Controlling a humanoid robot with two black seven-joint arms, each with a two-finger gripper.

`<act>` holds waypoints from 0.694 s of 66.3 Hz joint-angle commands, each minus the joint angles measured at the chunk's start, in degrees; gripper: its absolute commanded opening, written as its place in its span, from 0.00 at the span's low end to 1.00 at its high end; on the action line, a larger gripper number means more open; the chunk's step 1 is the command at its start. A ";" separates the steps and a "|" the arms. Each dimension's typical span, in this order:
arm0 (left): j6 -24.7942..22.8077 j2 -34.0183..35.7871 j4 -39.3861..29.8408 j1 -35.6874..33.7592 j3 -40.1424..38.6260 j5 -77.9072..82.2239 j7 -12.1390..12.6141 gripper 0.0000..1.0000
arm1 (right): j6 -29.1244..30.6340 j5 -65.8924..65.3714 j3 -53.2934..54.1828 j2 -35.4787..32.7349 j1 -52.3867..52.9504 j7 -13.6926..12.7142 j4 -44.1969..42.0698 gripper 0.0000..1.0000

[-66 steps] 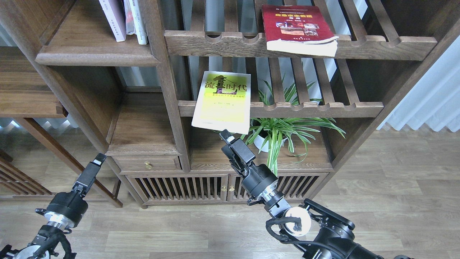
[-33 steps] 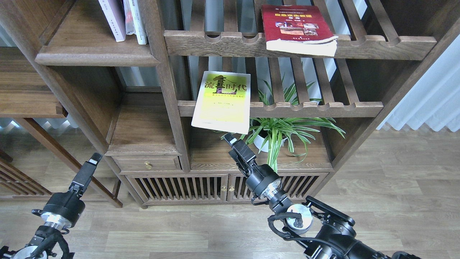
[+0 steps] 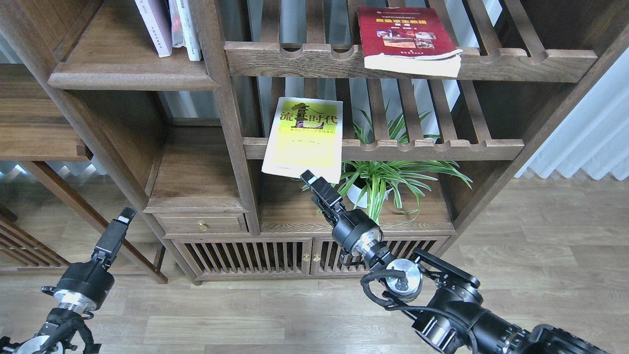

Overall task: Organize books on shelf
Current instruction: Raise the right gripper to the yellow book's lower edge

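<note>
Your right claw (image 3: 308, 177) tip at the yellow-green book's (image 3: 304, 138) front edge (grip unreadable, fingers merge) | book overhangs slatted rack (image 3: 432, 149) front rail | left claw (image 3: 125, 215) low, holding nothing, opening unreadable | dark red book (image 3: 405, 37) on upper rack | lavender book (image 3: 155, 24) upright on shelf (image 3: 132, 73)

Lavender book (image 3: 156, 27) upright on shelf (image 3: 130, 73)

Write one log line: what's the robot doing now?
right end effector: at yellow-green book edge | left end effector: idle | dark red book: on rack
</note>
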 commanded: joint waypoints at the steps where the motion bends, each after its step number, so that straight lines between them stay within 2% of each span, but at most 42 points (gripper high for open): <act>1: 0.00 -0.01 0.00 -0.04 -0.17 -0.01 0.01 1.00 | -0.96 0.17 0.03 0.00 1.21 -0.02 -0.88 0.99; 37: 0.00 0.43 0.53 -0.13 -1.49 -0.01 0.27 1.00 | -1.58 2.28 2.05 0.00 4.56 -0.20 -4.22 0.99; 46: 0.00 0.43 0.53 -0.04 -1.49 -0.19 0.19 1.00 | -3.51 2.20 2.05 0.00 4.82 -0.20 -4.31 0.98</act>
